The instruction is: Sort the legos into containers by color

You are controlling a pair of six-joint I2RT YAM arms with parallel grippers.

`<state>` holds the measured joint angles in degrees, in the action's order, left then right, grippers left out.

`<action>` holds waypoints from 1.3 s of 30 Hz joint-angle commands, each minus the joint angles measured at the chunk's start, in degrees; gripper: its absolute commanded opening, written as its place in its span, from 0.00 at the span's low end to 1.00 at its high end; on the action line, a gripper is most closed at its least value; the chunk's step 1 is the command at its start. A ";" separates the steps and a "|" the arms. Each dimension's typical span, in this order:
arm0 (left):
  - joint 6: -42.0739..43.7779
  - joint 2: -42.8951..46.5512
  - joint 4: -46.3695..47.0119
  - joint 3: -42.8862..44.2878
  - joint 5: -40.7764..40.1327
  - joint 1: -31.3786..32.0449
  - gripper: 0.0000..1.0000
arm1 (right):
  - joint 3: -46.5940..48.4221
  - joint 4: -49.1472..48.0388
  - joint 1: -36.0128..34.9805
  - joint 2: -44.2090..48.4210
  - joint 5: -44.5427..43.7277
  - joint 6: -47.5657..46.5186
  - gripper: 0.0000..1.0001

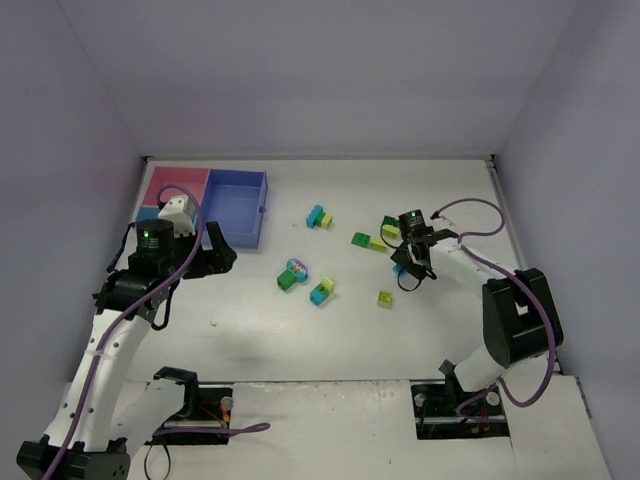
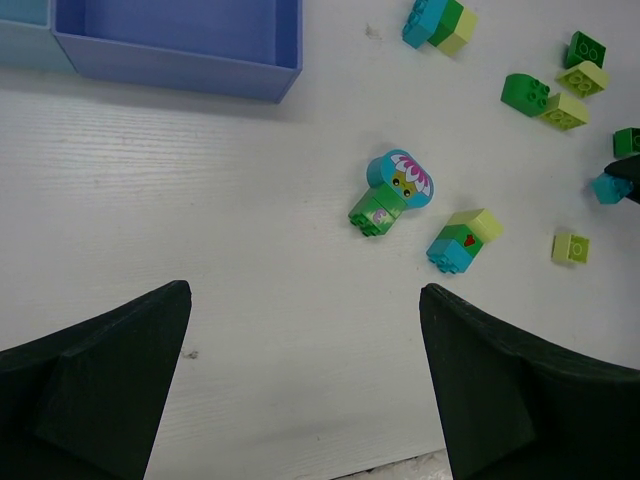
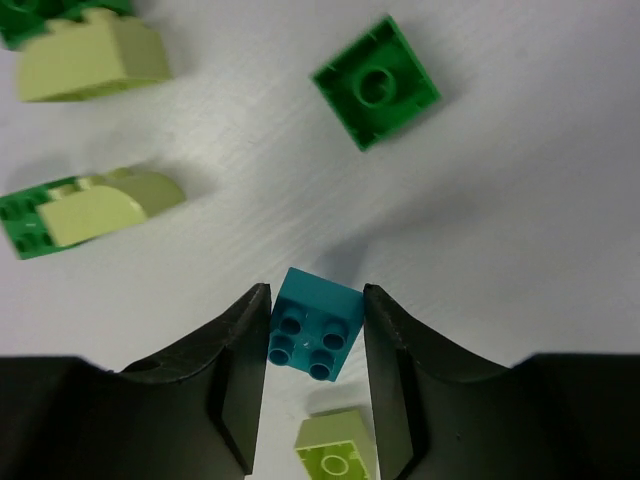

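Left gripper [image 2: 305, 390] is spread wide and holds nothing, at the left of the top view just below the trays. Right gripper [image 3: 315, 320], right of centre, is pinching a teal brick [image 3: 314, 338] that is just off the table [image 1: 300, 340]. Pads look to be on both its sides.

Risks as I judge them:
- The brick sits slightly skewed between the jaws, so it may twist or pop out on the carry.
- A lime brick [image 3: 335, 445] lies just beside the fingers and could get nudged.
- The trays are far across at upper left with the left arm [image 1: 120, 330] in front, so the carry path may clash.

Trays: pink tray [image 1: 175, 180], small light-blue tray [image 1: 147, 213] mostly hidden by the arm, then blue tray [image 1: 245, 240]. I see no bricks in any. The other legos [image 2: 465, 240] lie loose mid-table.
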<state>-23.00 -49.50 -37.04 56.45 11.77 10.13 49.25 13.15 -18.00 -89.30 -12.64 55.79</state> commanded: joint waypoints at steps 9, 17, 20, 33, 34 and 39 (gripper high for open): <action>-10.35 -0.43 11.95 -1.41 6.23 2.60 0.90 | 13.05 -8.04 -2.03 6.58 11.99 -15.54 0.00; -20.59 -4.46 31.20 -4.06 -3.04 17.87 0.89 | 16.22 -11.39 -6.69 9.31 19.23 -8.96 0.00; -20.15 -8.68 35.71 -2.14 -7.88 23.16 0.87 | 17.19 -12.09 -8.54 9.58 20.29 -5.01 0.00; -11.72 -22.13 47.76 4.81 -17.13 35.39 0.73 | 16.84 -18.50 -11.27 10.72 27.32 5.82 0.00; -11.45 -22.57 48.02 5.16 -17.39 35.83 0.73 | 16.49 -18.68 -11.27 10.90 27.67 6.43 0.00; -10.75 -25.91 48.29 7.27 -19.24 36.36 0.70 | 15.35 -20.70 -11.62 11.69 29.60 8.19 0.00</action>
<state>-35.44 -74.83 5.56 59.86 -5.17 45.95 64.18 -1.89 -28.99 -80.84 14.50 61.58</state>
